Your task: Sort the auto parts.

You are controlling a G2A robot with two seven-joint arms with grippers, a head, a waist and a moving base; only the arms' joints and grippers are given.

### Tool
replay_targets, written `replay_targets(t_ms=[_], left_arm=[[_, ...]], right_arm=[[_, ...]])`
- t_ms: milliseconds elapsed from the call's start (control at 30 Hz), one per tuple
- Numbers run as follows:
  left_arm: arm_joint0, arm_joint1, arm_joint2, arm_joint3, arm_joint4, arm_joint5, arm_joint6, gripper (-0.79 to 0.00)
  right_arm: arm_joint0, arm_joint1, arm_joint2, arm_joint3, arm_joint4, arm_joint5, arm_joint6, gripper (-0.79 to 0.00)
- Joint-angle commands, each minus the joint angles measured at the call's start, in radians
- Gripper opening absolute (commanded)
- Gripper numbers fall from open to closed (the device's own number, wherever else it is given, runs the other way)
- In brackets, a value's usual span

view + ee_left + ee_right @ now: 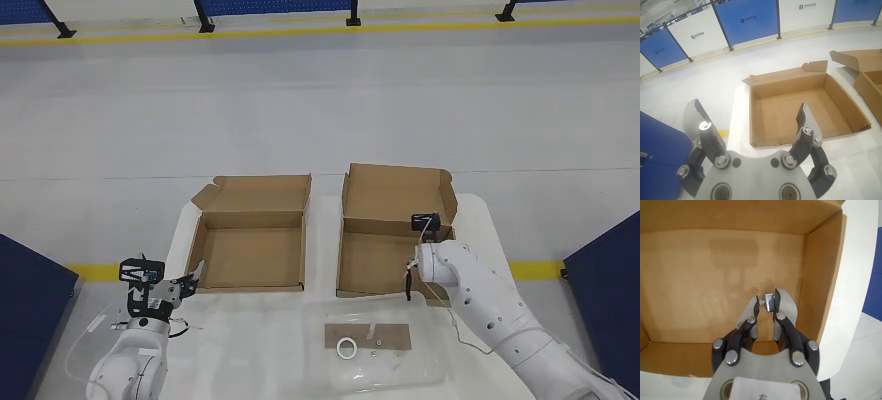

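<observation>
Clearly, a small metal part (770,303) is clamped by the right gripper (767,300) over the right box (817,275) — plainly visible in the grip; the left gripper (749,105) is spread open

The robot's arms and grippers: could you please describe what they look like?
The left arm and right arm have smooth, rounded white shells; a thin cable runs at the right wrist. The left gripper and right gripper share curved silver fingers with black ribbed pads, black linkages with silver pins, and grey base plates; the right plate carries a white label.
</observation>
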Motion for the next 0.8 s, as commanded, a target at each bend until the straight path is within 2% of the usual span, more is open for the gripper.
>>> replay_targets(t_ms=[0, 600, 767], left_arm=[[0.000, 0.000, 0.000, 0.000, 0.000, 0.000, 0.000, 0.000], [0.000, 0.000, 0.000, 0.000, 0.000, 0.000, 0.000, 0.000], [0.000, 0.000, 0.000, 0.000, 0.000, 0.000, 0.000, 0.000]], right_arm=[[0.004, -0.006, -0.003, 0.014, 0.000, -0.002, -0.003, -0.785], [0.027, -0.045, -0.005, 0.089, -0.010, -0.009, -0.007, -0.785], [0.023, -0.050, 0.003, 0.089, -0.022, -0.010, -0.006, -0.662]])
